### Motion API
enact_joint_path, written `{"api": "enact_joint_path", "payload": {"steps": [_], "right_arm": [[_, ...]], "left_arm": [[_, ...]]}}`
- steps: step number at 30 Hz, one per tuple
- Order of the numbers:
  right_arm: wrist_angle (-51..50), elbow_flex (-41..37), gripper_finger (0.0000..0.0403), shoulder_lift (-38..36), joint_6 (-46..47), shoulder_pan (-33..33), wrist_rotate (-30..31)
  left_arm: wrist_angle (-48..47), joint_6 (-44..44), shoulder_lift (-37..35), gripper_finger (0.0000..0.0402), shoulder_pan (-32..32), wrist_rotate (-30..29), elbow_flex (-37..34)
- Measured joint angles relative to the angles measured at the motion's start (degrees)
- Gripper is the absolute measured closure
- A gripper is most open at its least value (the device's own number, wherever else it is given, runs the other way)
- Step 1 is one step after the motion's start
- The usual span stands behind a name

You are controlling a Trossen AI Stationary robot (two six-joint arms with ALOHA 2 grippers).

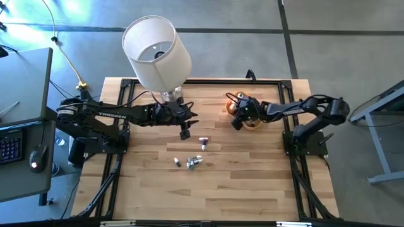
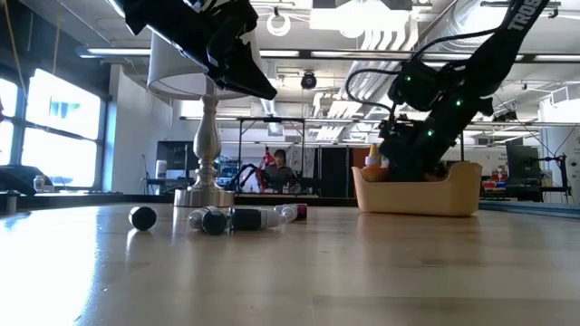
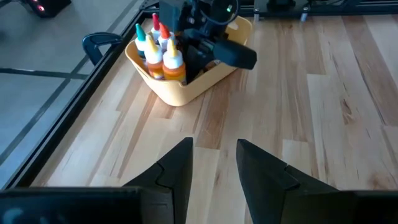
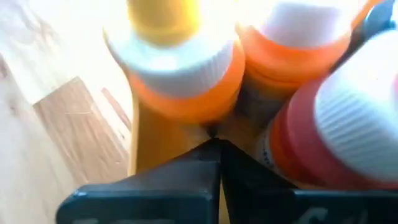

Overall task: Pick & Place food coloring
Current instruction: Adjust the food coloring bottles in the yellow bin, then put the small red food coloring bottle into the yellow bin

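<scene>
Here, the right gripper (image 1: 238,120) reaches into the orange bowl (image 3: 186,87) at the table's (image 1: 252,183) far right, its fingers pressed together with nothing between them, right against the standing food coloring bottles (image 3: 163,51) with orange, yellow and red tips. More bottles (image 1: 192,161) lie loose mid-table. The left gripper (image 1: 185,133) hangs above the wood near the white-shaded lamp (image 1: 156,52), its fingers (image 3: 177,171) a little apart, holding nothing.
</scene>
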Motion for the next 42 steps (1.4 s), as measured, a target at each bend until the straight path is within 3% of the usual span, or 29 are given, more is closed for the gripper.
{"api": "enact_joint_path", "payload": {"steps": [7,15,23,34,37,42], "right_arm": [[-7.86,0.0,0.0402,-7.86,0.01,0.02,-0.28],[-11.52,0.0,0.0402,-20.64,-0.46,0.2,-4.53],[-11.36,-0.42,0.0403,-31.04,-0.46,8.56,-7.85],[-7.49,-0.55,0.0403,-33.12,0.0,28.15,4.43],[-7.06,-0.55,0.0403,-33.78,-0.57,30.87,6.62],[-2.59,-0.53,0.0403,-36.47,-2.95,32.39,8.34]], "left_arm": [[0.02,0.0,-0.01,0.0282,0.0,-0.08,0.0],[-0.15,-0.02,-0.02,0.0282,0.0,0.06,0.0],[-3.13,2.5,1.15,0.0282,0.0,10.06,-0.04],[0.17,5.86,9.46,0.0269,0.0,14.14,-0.02],[4.62,6.0,13.0,0.025,-0.02,17.59,-0.03],[8.42,5.65,18.57,0.0226,-0.02,17.97,0.0]]}}
